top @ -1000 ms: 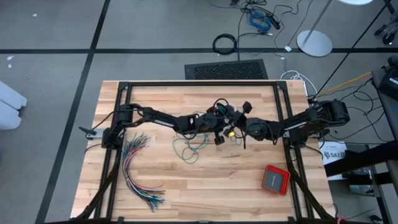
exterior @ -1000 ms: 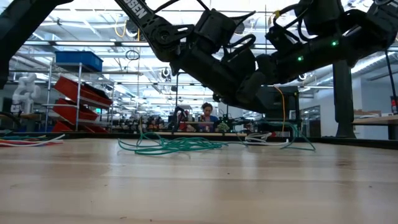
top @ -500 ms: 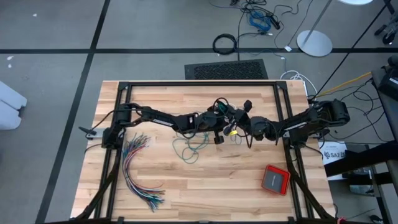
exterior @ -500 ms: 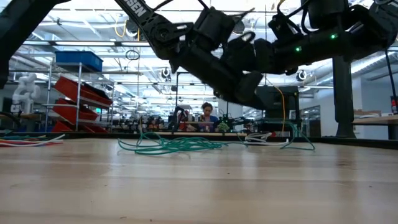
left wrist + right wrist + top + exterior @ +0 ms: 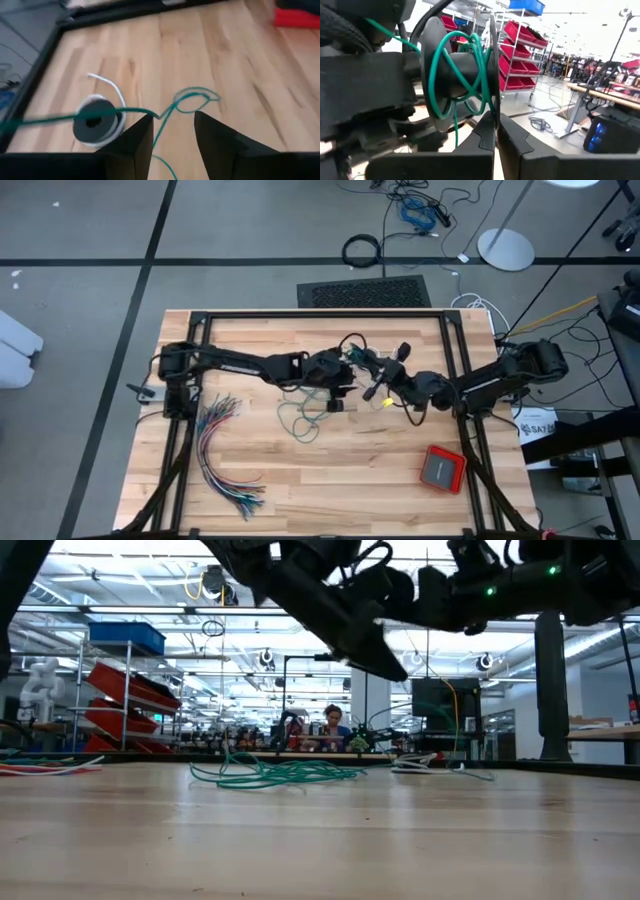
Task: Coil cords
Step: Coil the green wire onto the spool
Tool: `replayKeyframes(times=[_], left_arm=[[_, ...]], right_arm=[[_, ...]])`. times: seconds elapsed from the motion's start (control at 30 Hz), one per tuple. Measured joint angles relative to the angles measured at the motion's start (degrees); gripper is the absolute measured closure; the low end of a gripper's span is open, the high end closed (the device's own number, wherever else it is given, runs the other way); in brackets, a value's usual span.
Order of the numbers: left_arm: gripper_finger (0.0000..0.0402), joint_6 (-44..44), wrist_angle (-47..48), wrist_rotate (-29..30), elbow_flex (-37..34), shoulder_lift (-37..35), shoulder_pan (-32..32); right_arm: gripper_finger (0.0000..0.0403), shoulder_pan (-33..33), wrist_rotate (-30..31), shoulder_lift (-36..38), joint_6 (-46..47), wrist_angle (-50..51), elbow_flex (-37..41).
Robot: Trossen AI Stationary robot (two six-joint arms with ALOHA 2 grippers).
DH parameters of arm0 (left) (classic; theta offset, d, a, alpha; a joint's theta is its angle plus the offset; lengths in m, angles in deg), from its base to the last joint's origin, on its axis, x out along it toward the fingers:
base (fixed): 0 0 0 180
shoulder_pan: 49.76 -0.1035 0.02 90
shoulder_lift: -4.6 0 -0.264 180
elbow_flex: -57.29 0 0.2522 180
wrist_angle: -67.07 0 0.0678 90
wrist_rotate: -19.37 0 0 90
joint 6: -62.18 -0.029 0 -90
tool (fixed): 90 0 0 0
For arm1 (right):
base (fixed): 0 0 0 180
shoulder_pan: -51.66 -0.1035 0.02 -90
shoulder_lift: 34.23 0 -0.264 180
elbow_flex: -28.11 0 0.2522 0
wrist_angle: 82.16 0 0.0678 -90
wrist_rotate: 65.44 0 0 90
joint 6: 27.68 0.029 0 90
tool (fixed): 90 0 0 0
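My right gripper is over the table's middle, shut on a black spool with the teal-green cord wound on its hub. The rest of that cord lies in loose loops on the table. My left gripper hovers open just left of the spool. A teal strand runs past its fingertips. A dark coil with a white tail end lies flat on the wood below. My right gripper pinches the edge of the spool's thin flange between its two fingers. The spool is lifted clear of the table, its axis about level, and teal strands hang slack from the hub. My left gripper: I cannot tell whether the teal strand touches its fingers.
A fanned bundle of many-coloured wires lies near the left edge. A red device sits at the near right. The table has a black frame. People and shelves show in the room behind.
My left gripper has risen and drawn back toward the table's left. The teal strand that rose to it at the right still arches up off the table. My right gripper has risen a little and tipped upward with the spool.
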Motion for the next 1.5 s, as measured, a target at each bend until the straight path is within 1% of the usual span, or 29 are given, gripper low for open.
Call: replayKeyframes(times=[0.1, 0.2, 0.33, 0.43, 0.53, 0.6, 0.67, 0.87, 0.93, 1.03, 1.1, 1.2, 1.37, 1.5], left_arm=[[0.0250, -0.02, 5.10, -1.77, 0.00, -2.27, 0.00], [0.0250, 0.00, 9.87, -2.05, 0.00, -4.10, 0.02], [0.0250, -0.27, 13.94, -2.12, 0.00, -5.90, 0.02], [0.0250, -0.55, 18.34, -1.87, 0.00, -6.72, 0.04], [0.0250, -2.70, 24.13, 0.95, -0.06, -7.73, -0.20], [0.0250, -3.57, 25.24, 2.25, -0.09, -8.51, -0.54], [0.0250, -4.59, 25.21, 2.26, -0.86, -9.91, -0.79], [0.0250, -9.20, 18.36, 1.81, -3.87, -16.22, -0.97], [0.0249, -9.53, 17.26, -0.18, -5.55, -18.52, -1.61], [0.0249, -8.69, 18.18, -4.29, -7.13, -19.92, -3.09], [0.0249, -7.33, 17.63, -4.87, -8.88, -19.96, -3.48], [0.0249, -6.86, 10.84, -4.77, -11.93, -19.96, -3.33], [0.0249, -7.41, -8.82, -4.77, -18.51, -19.81, -1.92], [0.0249, -7.14, -19.15, -5.23, -21.41, -19.81, -1.66]], right_arm=[[0.0403, -1.10, 1.75, 2.22, -1.80, 0.35, 0.00], [0.0403, -2.15, 3.35, 4.38, -3.26, 1.07, 0.00], [0.0403, -3.21, 3.56, 7.32, -2.68, 6.12, 0.04], [0.0403, -4.13, 3.54, 9.20, 0.84, 11.81, 0.04], [0.0403, -5.55, 3.41, 10.64, 6.13, 19.76, 0.04], [0.0403, -6.28, 3.31, 11.06, 9.30, 23.70, 0.05], [0.0403, -6.69, 3.23, 11.07, 11.66, 25.86, 0.04], [0.0403, -7.85, 3.14, 11.07, 16.30, 30.91, 0.06], [0.0403, -8.13, 3.13, 11.07, 18.13, 33.33, 0.07], [0.0403, -8.59, 3.17, 11.07, 20.68, 36.48, 0.11], [0.0403, -8.72, 3.08, 11.07, 21.73, 37.27, 0.11], [0.0403, -8.70, 1.92, 11.07, 22.46, 37.54, 0.09], [0.0403, -8.73, -1.49, 11.05, 23.71, 37.81, 0.09], [0.0403, -9.46, -1.39, 10.93, 24.72, 39.46, 0.09]])
